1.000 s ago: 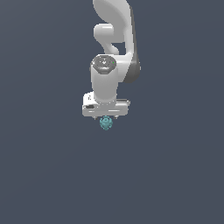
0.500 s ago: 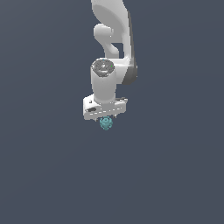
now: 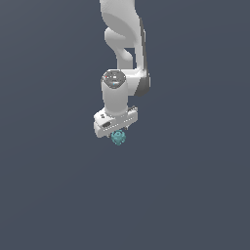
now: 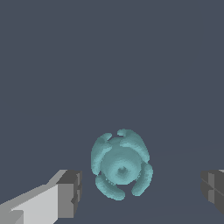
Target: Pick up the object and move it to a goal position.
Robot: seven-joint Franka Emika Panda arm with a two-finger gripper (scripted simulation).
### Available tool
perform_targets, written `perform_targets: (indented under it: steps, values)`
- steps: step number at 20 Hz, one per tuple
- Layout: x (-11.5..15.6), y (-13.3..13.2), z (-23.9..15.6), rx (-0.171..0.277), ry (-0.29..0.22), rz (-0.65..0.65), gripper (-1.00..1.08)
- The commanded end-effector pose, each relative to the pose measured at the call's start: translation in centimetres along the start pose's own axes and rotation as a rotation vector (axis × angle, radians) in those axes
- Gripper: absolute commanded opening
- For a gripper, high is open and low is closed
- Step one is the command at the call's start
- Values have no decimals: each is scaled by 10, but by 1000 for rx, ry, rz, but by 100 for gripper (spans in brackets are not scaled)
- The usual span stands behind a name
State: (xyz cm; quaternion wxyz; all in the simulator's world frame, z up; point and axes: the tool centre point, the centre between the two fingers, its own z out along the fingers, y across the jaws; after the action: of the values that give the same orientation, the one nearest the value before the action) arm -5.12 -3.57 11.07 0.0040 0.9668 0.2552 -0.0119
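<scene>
Wrist view shows your gripper (image 4: 140, 192) fingers spread wide, the object (image 4: 121, 163) sitting between them, untouched. Since a second ago the arm's only crept slightly over it, so your grasp hasn't started; close up next.

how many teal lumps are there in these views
1. The teal lump sits just under the white gripper in the exterior view; the wrist view shows the same one between the gripper's fingers, touching neither. Nothing else teal shows.

A flat, even slate-grey backdrop (image 3: 44, 195) (no seams, no furniture)
</scene>
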Motion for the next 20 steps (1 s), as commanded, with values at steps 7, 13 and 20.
perform_targets:
  steps: [7,13,20]
  values:
    - [-10,-6,15,-1,17,-174,100]
    - [-14,-8,20,-1,23,-237,100]
    - [-15,-9,22,-1,25,-250,100]
